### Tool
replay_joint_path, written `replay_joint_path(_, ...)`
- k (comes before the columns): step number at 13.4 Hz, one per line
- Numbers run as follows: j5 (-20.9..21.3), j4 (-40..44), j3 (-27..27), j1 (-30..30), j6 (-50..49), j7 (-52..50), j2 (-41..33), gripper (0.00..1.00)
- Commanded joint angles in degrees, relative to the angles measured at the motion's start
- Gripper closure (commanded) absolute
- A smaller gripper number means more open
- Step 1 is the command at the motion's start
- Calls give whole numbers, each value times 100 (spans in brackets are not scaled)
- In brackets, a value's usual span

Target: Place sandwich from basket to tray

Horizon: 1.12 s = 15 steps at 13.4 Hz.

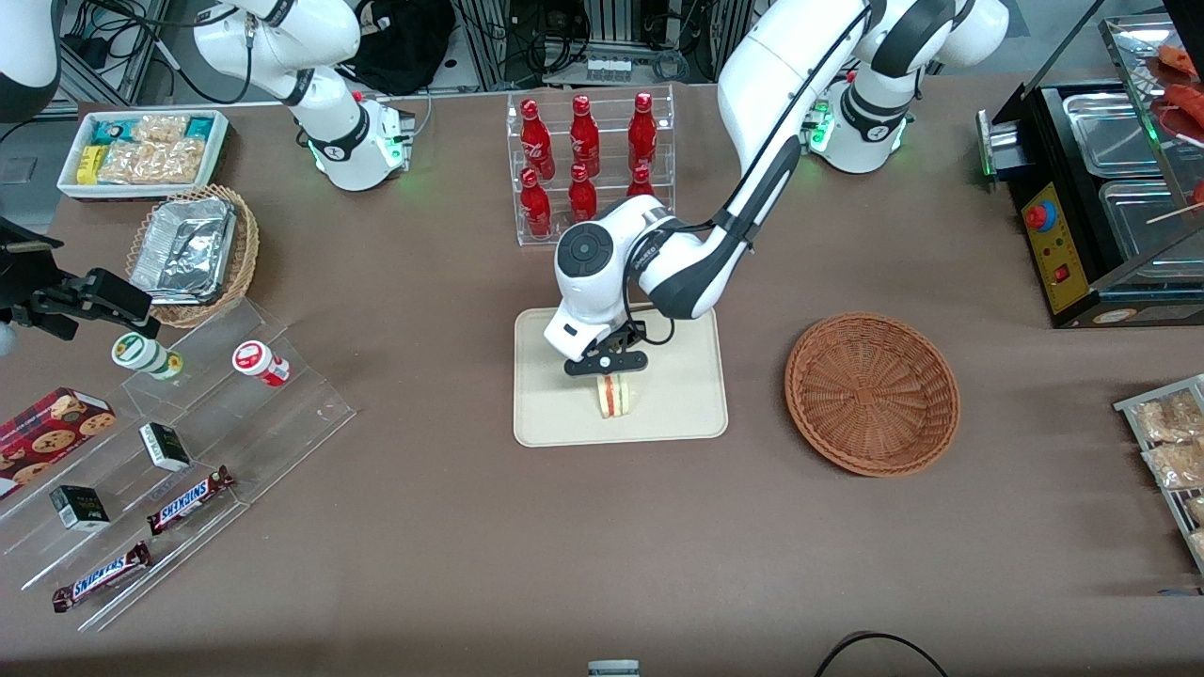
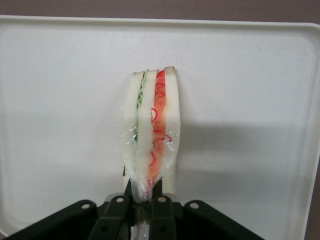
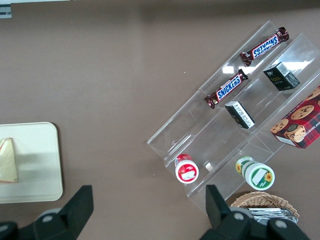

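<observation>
Gripper (image 1: 609,369): clamped on the sandwich's wrapper, directly above the tray.
Sandwich (image 1: 615,395): upright on its edge, on the tray's middle.
Tray (image 1: 687,414): receiving surface.
Basket (image 1: 872,392): at 3 o'clock of tray (now empty).
Procedure: open fingers slowly, lift straight, avoid toppling.

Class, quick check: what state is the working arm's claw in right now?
Claw: shut on the sandwich, over the tray.

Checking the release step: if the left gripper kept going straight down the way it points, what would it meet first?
The gripper, shut on the sandwich, points down at the tray. The sandwich would press onto the tray first; whether it already touches is unclear.
</observation>
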Motion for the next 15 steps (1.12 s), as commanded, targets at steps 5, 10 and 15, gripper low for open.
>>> replay_joint_path(5,-16,-94,46,-24,-57,-129,-441,0)
replay_joint_path(10,-43,-155,73,326,-539,-401,-1407,0)
replay_joint_path(15,-51,-200,64,1292,-1767,-614,-2620,0)
